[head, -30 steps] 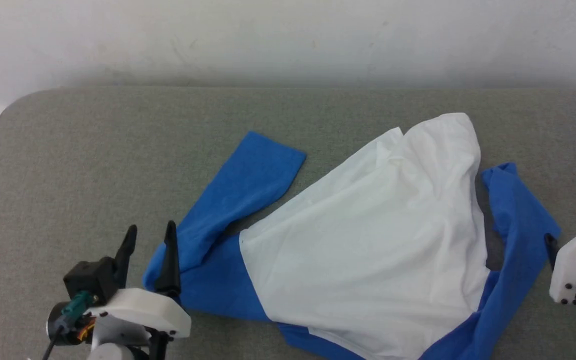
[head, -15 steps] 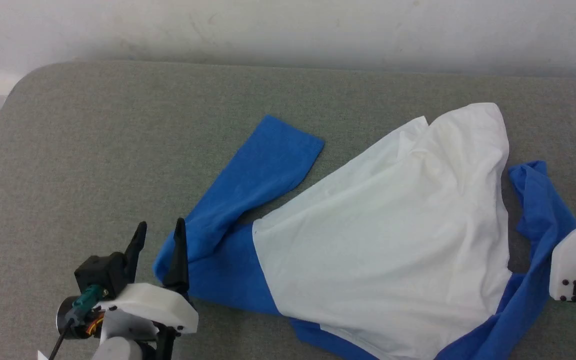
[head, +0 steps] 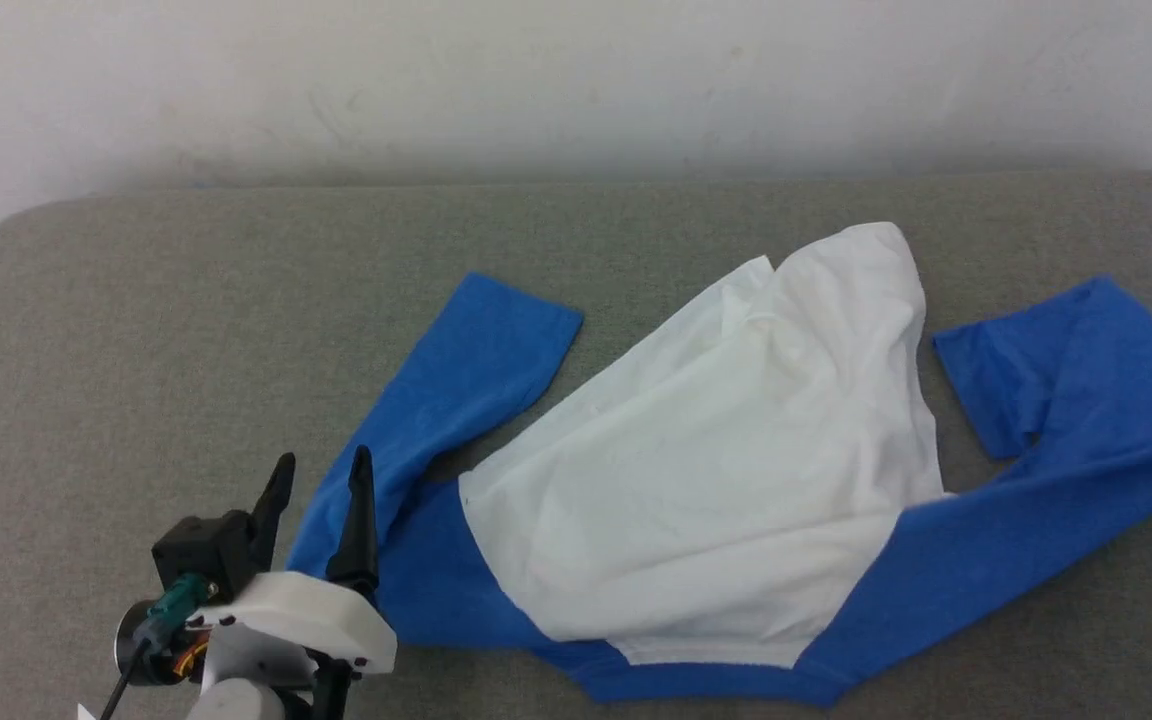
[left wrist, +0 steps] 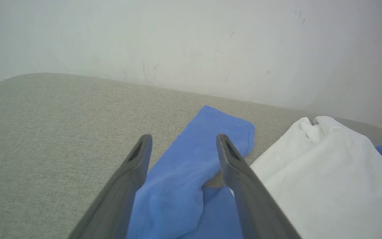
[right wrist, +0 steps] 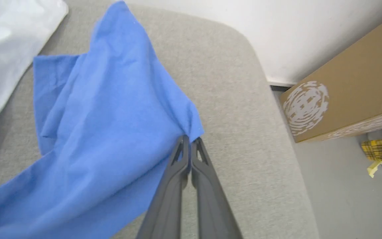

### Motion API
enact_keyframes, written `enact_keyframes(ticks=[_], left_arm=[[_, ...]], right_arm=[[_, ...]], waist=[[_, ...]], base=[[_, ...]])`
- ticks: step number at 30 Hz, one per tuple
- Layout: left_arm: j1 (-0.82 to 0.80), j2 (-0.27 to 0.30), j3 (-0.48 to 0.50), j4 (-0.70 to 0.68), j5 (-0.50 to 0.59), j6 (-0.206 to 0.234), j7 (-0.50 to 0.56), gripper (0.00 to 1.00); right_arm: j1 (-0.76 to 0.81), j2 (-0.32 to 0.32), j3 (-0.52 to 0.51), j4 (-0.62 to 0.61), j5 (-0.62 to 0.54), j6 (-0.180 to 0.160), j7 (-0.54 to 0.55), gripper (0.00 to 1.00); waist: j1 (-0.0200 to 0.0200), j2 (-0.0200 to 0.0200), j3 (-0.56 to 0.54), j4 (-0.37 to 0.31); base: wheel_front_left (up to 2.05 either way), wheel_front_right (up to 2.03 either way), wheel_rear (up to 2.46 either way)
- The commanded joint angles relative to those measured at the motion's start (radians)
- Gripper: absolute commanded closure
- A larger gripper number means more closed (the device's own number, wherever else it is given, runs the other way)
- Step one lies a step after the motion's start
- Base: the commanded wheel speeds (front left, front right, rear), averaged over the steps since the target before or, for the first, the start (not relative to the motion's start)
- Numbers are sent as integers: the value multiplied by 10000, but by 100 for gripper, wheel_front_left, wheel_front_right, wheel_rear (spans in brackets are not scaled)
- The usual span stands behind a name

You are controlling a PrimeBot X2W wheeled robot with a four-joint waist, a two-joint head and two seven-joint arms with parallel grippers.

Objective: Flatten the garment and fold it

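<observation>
One grey padded surface is carrying the rumpled thin white T-shirt with royal-blue sleeves. Right gripper is pinching one blue sleeve by its edge; left gripper is hovering agape over the other sleeve. Flattening seems underway; next, likely gripping that sleeve.

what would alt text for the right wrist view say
The right gripper pinches a blue edge of the garment between its closed fingers, over a grey padded surface. A brown cardboard box stands at the right, past the surface's edge.
</observation>
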Motion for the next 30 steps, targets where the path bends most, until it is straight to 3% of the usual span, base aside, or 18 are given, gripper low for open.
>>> enact_keyframes(ticks=[1,7,11,17,18,19,24,30], left_arm=[[110,0,7,27,-47,-15,-66,0],[203,-52,-62,99,-138,-38,-112,0],[152,-60,-93,105,-152,-43,-130,0],[-92,-84,-261,153,-138,-119,-81,0],[-139,-85,-289,170,-132,-131,-69,0],[-181,-78,-314,190,-124,-143,-56,0],[-258,-25,-374,277,-136,-173,1,0],[-287,-22,-454,311,-155,-189,-14,0]], right_arm=[[167,-86,-222,-434,-334,-23,-99,100],[987,115,-821,-2202,-1237,-23,66,100],[1330,488,-1213,-2711,-1319,-23,442,100],[1880,1038,-2269,-1773,-1356,-23,1221,100],[1984,1105,-2367,-1460,-1359,-23,1333,87],[2039,1165,-2422,-1206,-1335,-23,1376,1],[1807,1372,-2856,-979,-1411,-23,841,0],[1313,1285,-2472,-1998,-1321,-23,659,0]], waist=[[0,0,-262,-296],[0,0,-245,-406],[0,0,-138,-412],[0,0,119,-265],[0,0,150,-236],[0,0,177,-217],[0,0,218,-228],[0,0,264,-196]], base=[[0,0,0],[0,0,0],[0,0,0],[0,0,0],[0,0,0],[0,0,0],[0,0,0],[0,0,0]])
